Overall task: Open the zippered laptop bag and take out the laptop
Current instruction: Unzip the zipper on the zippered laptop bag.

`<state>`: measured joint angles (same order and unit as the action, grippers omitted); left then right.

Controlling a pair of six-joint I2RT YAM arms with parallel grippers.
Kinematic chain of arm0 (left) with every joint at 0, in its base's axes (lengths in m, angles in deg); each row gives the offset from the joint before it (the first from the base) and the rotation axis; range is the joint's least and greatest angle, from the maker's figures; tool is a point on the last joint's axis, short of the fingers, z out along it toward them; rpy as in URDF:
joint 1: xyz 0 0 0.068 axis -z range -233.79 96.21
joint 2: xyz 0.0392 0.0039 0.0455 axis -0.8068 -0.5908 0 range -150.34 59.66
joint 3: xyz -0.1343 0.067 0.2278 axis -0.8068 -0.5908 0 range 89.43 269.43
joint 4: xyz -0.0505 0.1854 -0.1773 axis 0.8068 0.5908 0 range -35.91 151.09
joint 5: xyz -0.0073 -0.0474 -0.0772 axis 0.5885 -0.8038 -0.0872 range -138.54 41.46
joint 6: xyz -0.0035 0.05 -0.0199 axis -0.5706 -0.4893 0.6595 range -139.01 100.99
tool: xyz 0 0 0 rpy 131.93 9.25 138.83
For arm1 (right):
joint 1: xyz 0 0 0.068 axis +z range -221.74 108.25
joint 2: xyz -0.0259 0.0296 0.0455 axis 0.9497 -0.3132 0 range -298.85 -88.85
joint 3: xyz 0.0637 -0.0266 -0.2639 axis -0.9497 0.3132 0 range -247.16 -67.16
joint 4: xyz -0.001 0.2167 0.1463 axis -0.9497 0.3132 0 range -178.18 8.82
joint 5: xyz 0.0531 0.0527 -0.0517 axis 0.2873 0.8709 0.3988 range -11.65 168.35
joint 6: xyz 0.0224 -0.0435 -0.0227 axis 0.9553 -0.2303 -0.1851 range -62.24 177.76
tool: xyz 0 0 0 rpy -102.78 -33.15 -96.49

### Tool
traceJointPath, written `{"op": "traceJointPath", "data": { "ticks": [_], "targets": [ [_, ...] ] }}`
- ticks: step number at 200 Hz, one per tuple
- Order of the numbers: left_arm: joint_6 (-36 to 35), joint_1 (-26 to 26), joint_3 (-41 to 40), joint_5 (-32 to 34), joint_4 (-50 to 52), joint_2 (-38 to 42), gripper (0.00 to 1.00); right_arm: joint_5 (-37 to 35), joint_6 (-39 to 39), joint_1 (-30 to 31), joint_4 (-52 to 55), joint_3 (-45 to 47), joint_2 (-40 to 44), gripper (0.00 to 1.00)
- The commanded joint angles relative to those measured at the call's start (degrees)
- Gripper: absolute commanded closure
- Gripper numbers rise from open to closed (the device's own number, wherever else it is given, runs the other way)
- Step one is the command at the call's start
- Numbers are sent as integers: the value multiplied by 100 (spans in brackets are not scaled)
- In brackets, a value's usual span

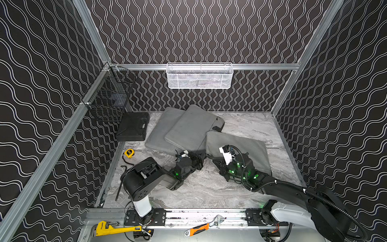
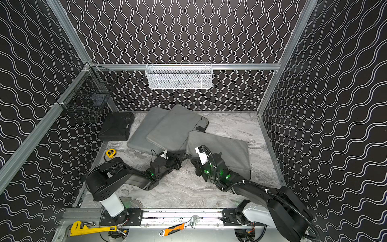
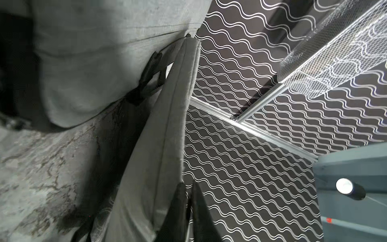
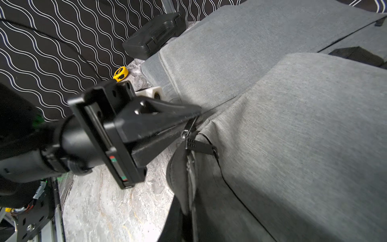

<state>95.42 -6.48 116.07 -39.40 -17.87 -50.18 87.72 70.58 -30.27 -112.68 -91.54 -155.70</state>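
You've got left pincer pinched on zipper pull, right pincer clamped on corner of right-hand laptop bag, flat on bench. Floppy fabric, probably stiff laptop inside. Tiny tab likely slips.

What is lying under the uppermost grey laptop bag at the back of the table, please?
A second grey bag lies beneath the uppermost bag, jutting out toward the black case. The rest of it is covered, so what else lies below cannot be seen.
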Motion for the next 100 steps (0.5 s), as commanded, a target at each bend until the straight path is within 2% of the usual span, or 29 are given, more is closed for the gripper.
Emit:
{"op": "traceJointPath", "data": {
  "ticks": [1, 29, 71, 100],
  "targets": [
    [-437, -5, -19, -204, -814, -157, 100, 66, -42, 10, -293, -153, 17, 100],
    [-908, -52, -173, -249, -1029, -70, 100, -38, -116, 10, 136, -396, -65, 100],
    [-2289, -404, -169, -681, -1088, 486, 100, 109, -412, 9, 652, -759, -187, 100],
    [-3401, -782, 105, -1613, -619, 941, 100, 189, -477, 9, 966, -1015, -252, 100]
  ]
}}
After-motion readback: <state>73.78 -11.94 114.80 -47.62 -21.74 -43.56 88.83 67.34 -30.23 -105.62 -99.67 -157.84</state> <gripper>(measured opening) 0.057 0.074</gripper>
